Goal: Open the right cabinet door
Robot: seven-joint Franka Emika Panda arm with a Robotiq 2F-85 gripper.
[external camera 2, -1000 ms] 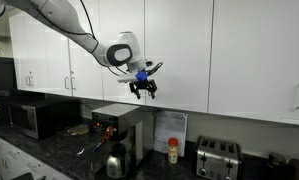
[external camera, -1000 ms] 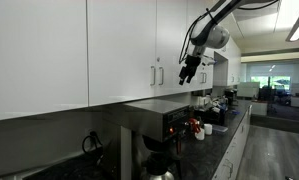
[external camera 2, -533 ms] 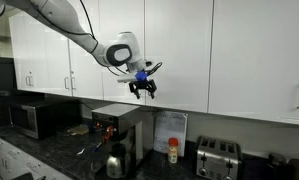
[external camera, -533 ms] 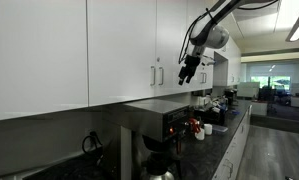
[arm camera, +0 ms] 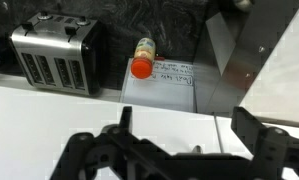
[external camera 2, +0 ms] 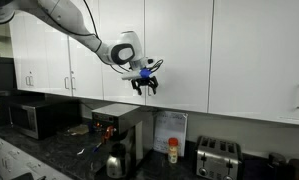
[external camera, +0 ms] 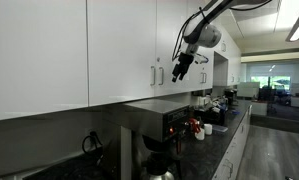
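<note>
The right cabinet door [external camera: 170, 32] is a tall glossy white upper door, shut, also seen in the exterior view from the front [external camera 2: 179, 50]. Its short silver handle [external camera: 160, 75] sits near the lower edge, next to the matching handle of the wider door [external camera: 152, 75]. My gripper [external camera: 178, 73] hangs open and empty just in front of these handles, at the seam between the two doors [external camera 2: 144, 88]. In the wrist view my gripper [arm camera: 185, 138] has its fingers spread wide over the white door fronts, with a small handle end [arm camera: 197, 149] between them.
Below on the dark counter are a coffee machine [external camera 2: 114, 128], a red-capped bottle [arm camera: 142, 62] by a paper sign [arm camera: 159, 82] and a silver toaster [arm camera: 54, 55]. More white upper doors run along the wall [external camera 2: 259, 50].
My gripper has moved a little up and closer to the two handles. It stays open.
</note>
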